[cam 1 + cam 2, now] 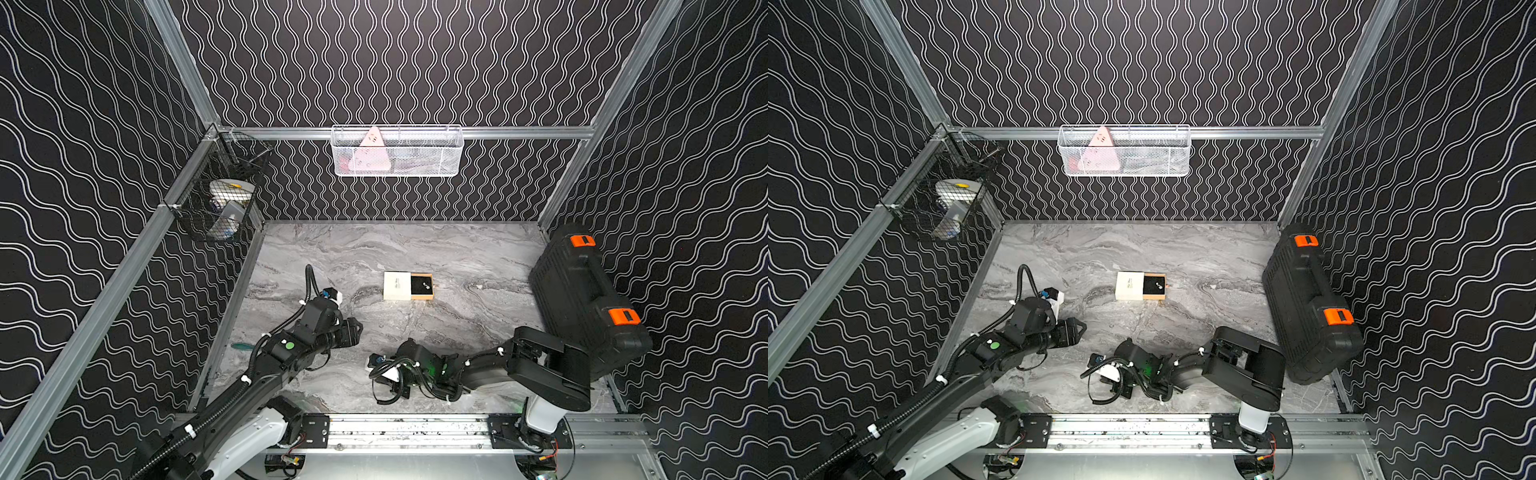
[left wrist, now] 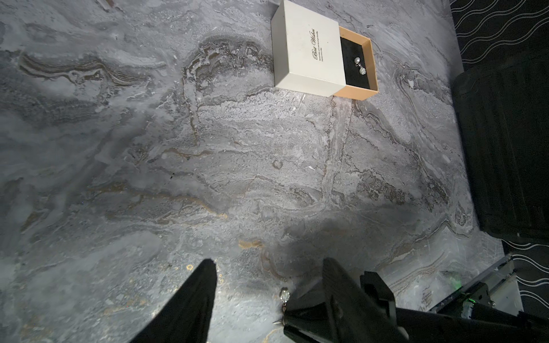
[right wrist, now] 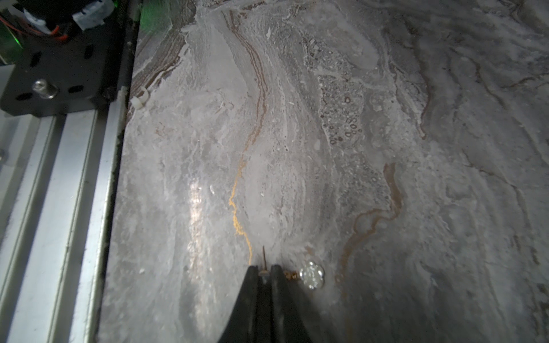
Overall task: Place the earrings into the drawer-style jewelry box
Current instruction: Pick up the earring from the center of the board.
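Script "Best Wishes" stands on the jewelry box (image 2: 297, 53); smaller print beneath is illegible.

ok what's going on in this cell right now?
Mid-task: earrings are going into the jewelry box. It sits mid-table with its drawer pulled out, and one earring already lies on the black lining. The right gripper is down at the surface near the front rail, jaws pinched on the post of the other earring. The left gripper is open and empty, hovering close by. The black case isn't involved.
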`<move>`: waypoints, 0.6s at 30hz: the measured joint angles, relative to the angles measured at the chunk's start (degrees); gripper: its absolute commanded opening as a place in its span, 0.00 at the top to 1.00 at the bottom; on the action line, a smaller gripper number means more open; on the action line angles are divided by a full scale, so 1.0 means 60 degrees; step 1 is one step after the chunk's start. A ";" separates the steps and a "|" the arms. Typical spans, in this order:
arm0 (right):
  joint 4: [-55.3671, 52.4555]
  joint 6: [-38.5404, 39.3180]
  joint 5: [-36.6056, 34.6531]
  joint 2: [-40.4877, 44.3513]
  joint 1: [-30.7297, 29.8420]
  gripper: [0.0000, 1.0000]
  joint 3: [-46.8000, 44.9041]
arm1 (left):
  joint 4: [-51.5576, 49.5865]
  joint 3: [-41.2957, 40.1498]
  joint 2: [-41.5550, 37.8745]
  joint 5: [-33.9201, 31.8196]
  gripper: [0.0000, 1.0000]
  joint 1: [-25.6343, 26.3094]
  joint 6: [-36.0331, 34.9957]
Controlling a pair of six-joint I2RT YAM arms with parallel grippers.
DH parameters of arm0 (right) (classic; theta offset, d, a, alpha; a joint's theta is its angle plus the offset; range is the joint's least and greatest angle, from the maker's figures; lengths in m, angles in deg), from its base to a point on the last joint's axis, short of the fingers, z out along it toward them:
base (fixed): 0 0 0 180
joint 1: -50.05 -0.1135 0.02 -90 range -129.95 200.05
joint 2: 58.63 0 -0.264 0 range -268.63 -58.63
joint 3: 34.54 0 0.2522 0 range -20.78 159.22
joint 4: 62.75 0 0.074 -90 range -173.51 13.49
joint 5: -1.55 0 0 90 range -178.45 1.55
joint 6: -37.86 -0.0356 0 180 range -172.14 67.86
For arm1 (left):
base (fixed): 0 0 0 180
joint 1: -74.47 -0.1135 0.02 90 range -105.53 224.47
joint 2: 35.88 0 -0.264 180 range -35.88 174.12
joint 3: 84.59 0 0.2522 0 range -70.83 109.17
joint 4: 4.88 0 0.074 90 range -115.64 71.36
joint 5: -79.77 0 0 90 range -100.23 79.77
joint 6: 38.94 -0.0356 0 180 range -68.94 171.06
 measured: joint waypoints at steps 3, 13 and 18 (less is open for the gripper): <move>0.0146 -0.0011 -0.0047 0.0051 0.0000 0.89 -0.0127 | -0.0029 0.0000 -0.0004 0.0000 0.38 -0.0007 0.0000; 0.0718 -0.0535 -0.0051 0.0925 0.0721 0.90 -0.0991 | 0.0189 -0.0350 0.0204 0.0386 0.38 -0.0015 0.0007; 0.1322 -0.0834 0.0229 0.1647 0.1548 0.90 -0.1668 | 0.0958 -0.0466 0.0860 0.1341 0.39 -0.0015 0.0051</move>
